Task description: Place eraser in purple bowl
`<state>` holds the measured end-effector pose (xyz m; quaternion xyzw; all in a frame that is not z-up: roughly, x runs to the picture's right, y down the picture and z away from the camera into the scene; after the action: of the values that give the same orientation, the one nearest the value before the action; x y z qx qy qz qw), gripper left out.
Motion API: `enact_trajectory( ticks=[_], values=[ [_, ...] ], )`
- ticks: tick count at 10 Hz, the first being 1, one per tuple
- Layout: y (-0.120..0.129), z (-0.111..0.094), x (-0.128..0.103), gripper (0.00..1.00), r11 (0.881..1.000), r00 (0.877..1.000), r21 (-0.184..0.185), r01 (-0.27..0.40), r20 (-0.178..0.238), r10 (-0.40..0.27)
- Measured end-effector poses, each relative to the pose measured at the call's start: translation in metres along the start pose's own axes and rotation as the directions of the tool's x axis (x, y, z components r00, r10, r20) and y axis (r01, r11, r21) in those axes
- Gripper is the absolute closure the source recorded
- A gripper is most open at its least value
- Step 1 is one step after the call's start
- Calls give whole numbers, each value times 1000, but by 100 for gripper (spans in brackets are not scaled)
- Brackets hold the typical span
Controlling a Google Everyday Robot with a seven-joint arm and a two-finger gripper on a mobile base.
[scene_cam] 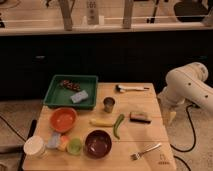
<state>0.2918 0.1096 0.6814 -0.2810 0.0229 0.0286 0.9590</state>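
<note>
— Wooden table (150, 137) is standing in front of dark cabinets, and I am working from its right side.

— Which step are you on?

— I am judging it to be the very first one, the reach for the eraser (140, 117). It is lying flat on the right half of the table with nothing touching it. My gripper (169, 116) is hanging past the table's right edge, pointing down, near the eraser but clearly apart from it. I cannot tell whether its jaws are apart or together. It is carrying nothing that I can see.

— What is the next move asking of you?

— I am thinking it is asking me to swing my arm (187, 85) left over the table, come down on the eraser across its narrow sides, lift it, and then carry it left and toward the near edge. The purple bowl (98, 145) is sitting there, empty.

— Is anything getting in your way?

— A green pepper (118, 126) is lying between the eraser and the purple bowl, with a banana (101, 122) just beyond it. I am expecting to carry high enough to pass over both. A fork (146, 151) is lying near the front edge to the bowl's right, and a green cup (75, 145) is standing just to its left. An orange bowl (63, 119) is sitting farther left and is easy to mistake for the goal. A metal cup (109, 104) and a green tray (55, 97) are sitting farther back, out of my path.
</note>
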Motion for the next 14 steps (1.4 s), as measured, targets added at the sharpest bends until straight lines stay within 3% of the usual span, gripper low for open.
enact_trajectory(
  ticks=[10, 14],
  values=[
    [0, 2, 0, 20, 1000, 1000, 2, 2, -1, -2],
    [-7, 46, -18, 20, 999, 999, 14, 45, -4, -45]
  ],
)
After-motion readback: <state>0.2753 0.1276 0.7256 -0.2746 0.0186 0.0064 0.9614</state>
